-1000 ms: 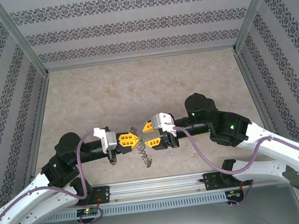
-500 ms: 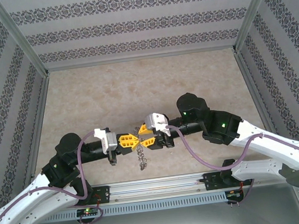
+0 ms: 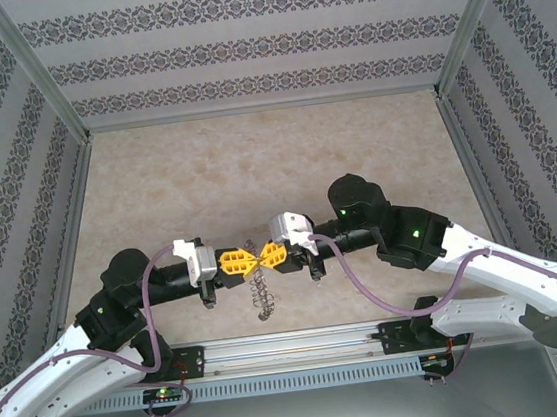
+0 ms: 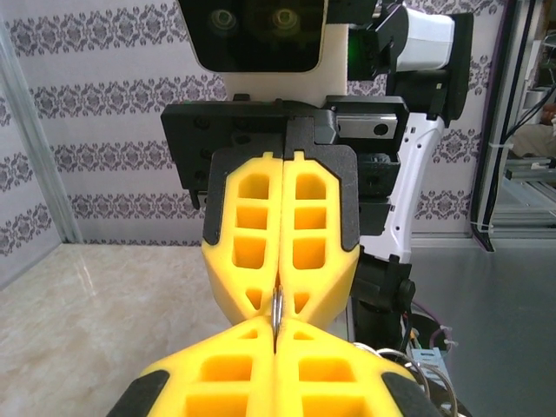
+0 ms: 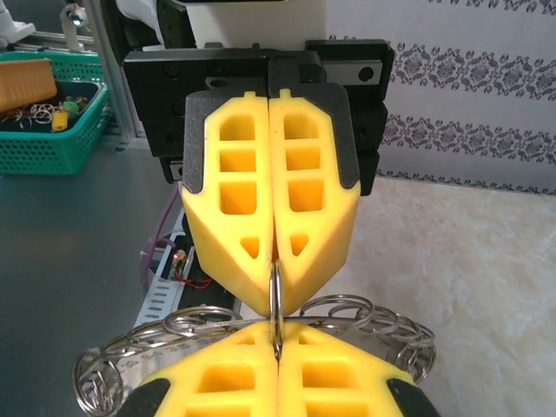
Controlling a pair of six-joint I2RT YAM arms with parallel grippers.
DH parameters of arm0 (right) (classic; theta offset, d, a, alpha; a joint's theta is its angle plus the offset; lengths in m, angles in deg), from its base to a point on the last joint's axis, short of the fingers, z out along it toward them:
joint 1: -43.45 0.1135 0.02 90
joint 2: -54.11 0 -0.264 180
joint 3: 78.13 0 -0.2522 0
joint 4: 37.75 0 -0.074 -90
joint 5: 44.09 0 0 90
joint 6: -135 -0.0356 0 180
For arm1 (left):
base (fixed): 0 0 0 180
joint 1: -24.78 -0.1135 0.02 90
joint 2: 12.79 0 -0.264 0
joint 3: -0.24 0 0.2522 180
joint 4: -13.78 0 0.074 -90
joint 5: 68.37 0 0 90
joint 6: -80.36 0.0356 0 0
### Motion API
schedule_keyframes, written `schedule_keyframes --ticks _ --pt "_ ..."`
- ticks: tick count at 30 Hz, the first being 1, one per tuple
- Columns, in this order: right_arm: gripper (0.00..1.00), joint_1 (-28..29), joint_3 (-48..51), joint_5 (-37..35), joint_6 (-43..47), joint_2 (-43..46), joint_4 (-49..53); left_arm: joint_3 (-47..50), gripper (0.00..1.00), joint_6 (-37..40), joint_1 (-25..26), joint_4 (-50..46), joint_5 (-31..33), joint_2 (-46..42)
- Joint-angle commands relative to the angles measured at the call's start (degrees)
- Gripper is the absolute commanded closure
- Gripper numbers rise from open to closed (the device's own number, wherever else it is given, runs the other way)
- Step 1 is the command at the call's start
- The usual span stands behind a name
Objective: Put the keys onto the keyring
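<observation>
My left gripper [image 3: 245, 261] and right gripper [image 3: 265, 257] meet tip to tip above the table's near middle. Both are shut on one small metal ring [image 5: 275, 294], seen edge-on between the yellow fingertips [image 4: 276, 306]. That ring belongs to the keyring [image 3: 260, 297], a wire loop fringed with small rings, which hangs below the tips. In the right wrist view the keyring [image 5: 382, 317] curves across behind my right gripper [image 5: 276, 349], facing the left fingers [image 5: 233, 228]. In the left wrist view my left gripper [image 4: 276, 337] faces the right fingers [image 4: 248, 252]. The keys are hidden.
A teal basket [image 5: 39, 143] of small parts stands off the table beyond the left arm. An aluminium rail [image 3: 294, 346] runs along the near edge. Patterned walls [image 3: 260, 49] close in the back and sides. Purple cables [image 3: 368, 289] loop off both wrists.
The right gripper has moved left to the left gripper's tips and shut on the ring. The hanging keyring has swung slightly left. The left arm has barely moved.
</observation>
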Motion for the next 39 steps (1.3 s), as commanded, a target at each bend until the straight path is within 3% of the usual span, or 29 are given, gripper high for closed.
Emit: schedule_keyframes --ticks 1,3,10,16,21,25,32,39 --pt "1.0 -0.5 -2.5 -2.5 1.6 0.1 2.2 -4.5 0.82 2.6 0.3 -7.9 3.6 1.6" --pt "1.0 0.0 -3.8 -5.5 3.2 -0.8 5.2 -6.4 0.75 4.0 0.3 -12.4 5.3 3.3" --pt "1.0 3.5 -6.1 -12.8 6.3 -3.2 10.3 -12.1 0.81 8.7 0.3 -22.1 7.8 9.6" --pt "1.0 3.9 -6.7 -14.5 7.3 -3.7 11.6 -12.2 1.0 9.4 0.3 -21.8 8.0 9.9" --pt "1.0 4.0 -5.8 -14.3 6.7 -2.8 11.1 -10.0 1.0 8.7 0.3 -18.7 6.5 7.1" --pt "0.74 3.6 -4.1 -14.1 5.3 -1.9 9.9 -7.0 1.0 7.1 0.3 -13.0 5.5 2.8" --pt "0.77 3.1 -3.8 -12.8 4.6 -2.0 9.5 -5.1 1.0 5.8 0.3 -10.5 3.9 1.1" --pt "0.7 2.8 -3.7 -9.9 4.0 -1.9 8.5 -4.4 1.0 5.5 0.3 -9.8 3.6 0.8"
